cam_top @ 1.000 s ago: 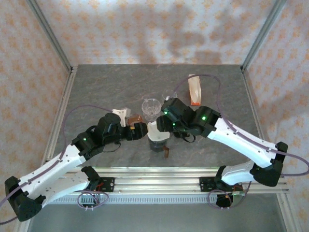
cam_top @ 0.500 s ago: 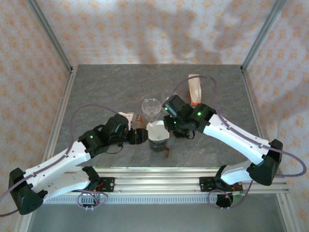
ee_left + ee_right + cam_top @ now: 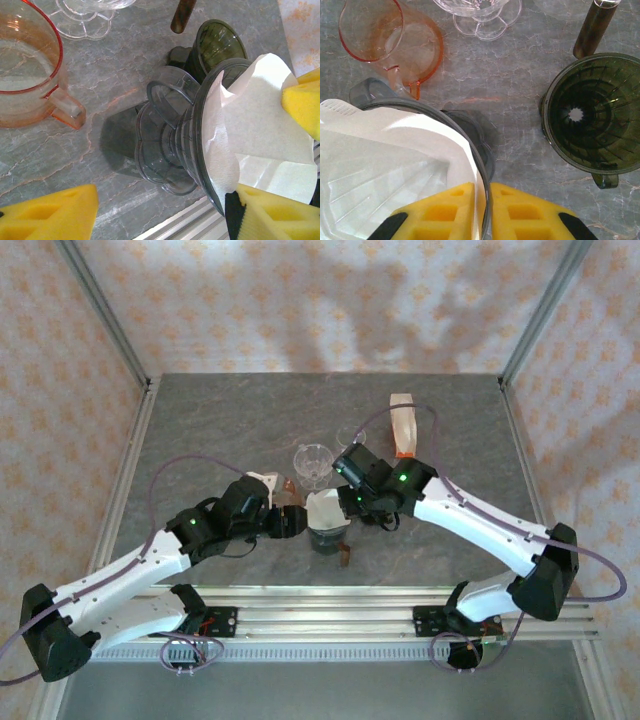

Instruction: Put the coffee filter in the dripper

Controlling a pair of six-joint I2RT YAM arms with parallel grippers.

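The likely flimsy coffee filter [image 3: 385, 165] is pinched at its right edge against the dripper [image 3: 472, 147] by the right gripper [image 3: 482, 210]; the left gripper [image 3: 292, 522] is held wide.

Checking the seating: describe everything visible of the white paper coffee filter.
The white paper coffee filter is a thin, creased cone, opened out and sitting inside the smoky grey translucent plastic dripper, its wavy upper edge standing above the rim. The right end effector pinches filter and rim together between its yellow pads.
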